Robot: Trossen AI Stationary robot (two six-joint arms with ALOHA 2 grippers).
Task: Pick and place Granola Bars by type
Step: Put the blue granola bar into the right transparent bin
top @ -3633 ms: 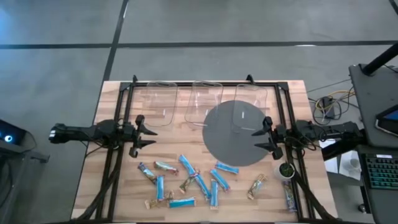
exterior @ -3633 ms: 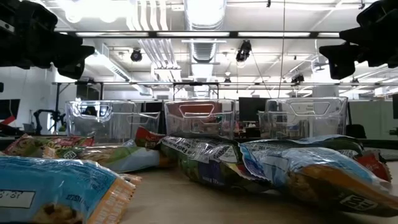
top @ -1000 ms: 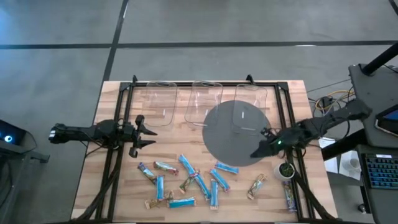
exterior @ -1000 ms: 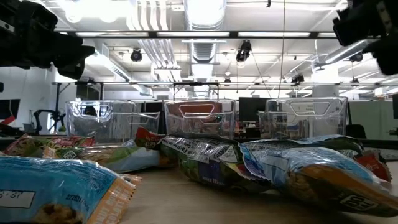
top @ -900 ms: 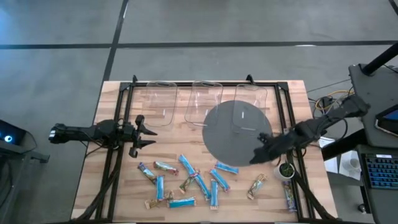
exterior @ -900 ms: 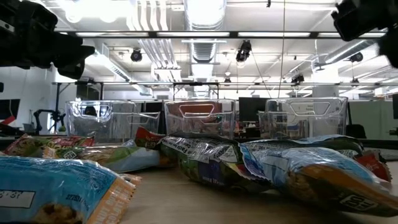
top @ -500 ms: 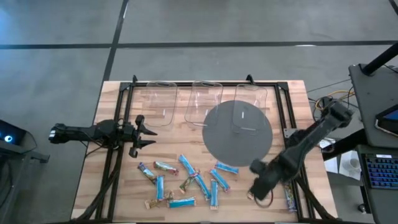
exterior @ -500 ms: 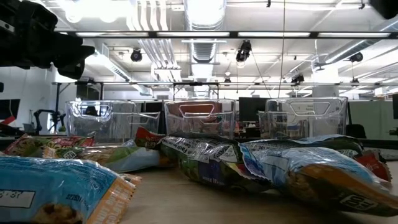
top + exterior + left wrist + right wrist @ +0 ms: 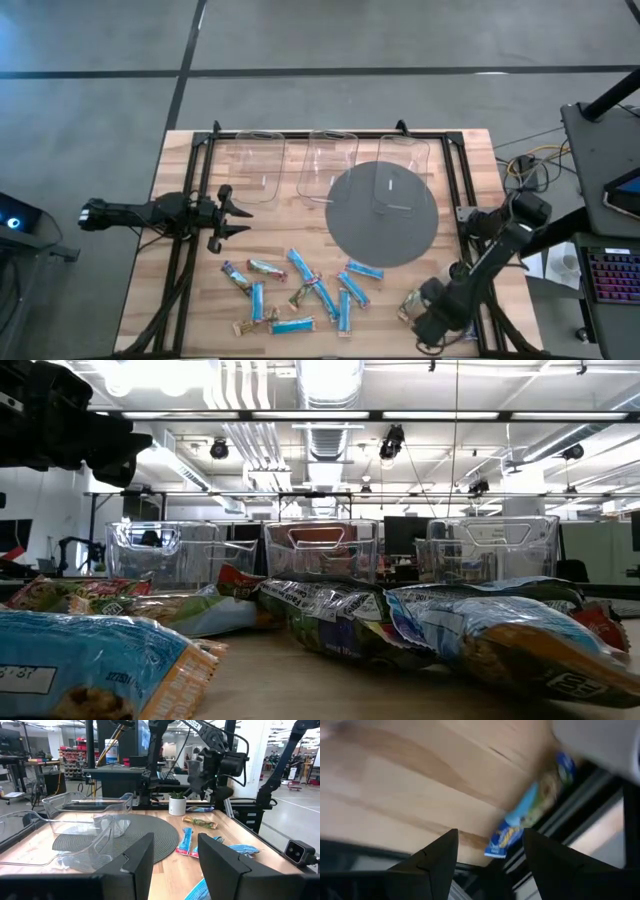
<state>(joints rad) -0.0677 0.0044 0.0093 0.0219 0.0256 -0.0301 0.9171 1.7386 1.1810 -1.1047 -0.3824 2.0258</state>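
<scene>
Several granola bars lie flat on the wooden table near its front edge: blue ones [image 9: 352, 288], a tan one [image 9: 408, 300] and a dark one [image 9: 236, 278]; the low view shows them close up [image 9: 330, 615]. My right gripper [image 9: 427, 322] [image 9: 490, 852] hangs open at the near right, pointing steeply down, just right of the tan bar. Its wrist view shows a blurred blue-and-tan bar [image 9: 530, 815] beside the black frame rail, beyond the fingertips. My left gripper [image 9: 238, 212] [image 9: 175, 855] waits open and level at the table's left.
Three clear bins [image 9: 328, 160] stand along the far edge, with a round grey mat [image 9: 385, 215] in front of them. A small potted plant [image 9: 177, 804] sits at the right. Black frame rails [image 9: 185, 270] run along the table's sides.
My right gripper has swung from the mat's right edge toward the table's near edge, sinking and tipping from level to steeply downward. It now hangs over the near right bars and has left the low view. Its finger gap looks unchanged.
</scene>
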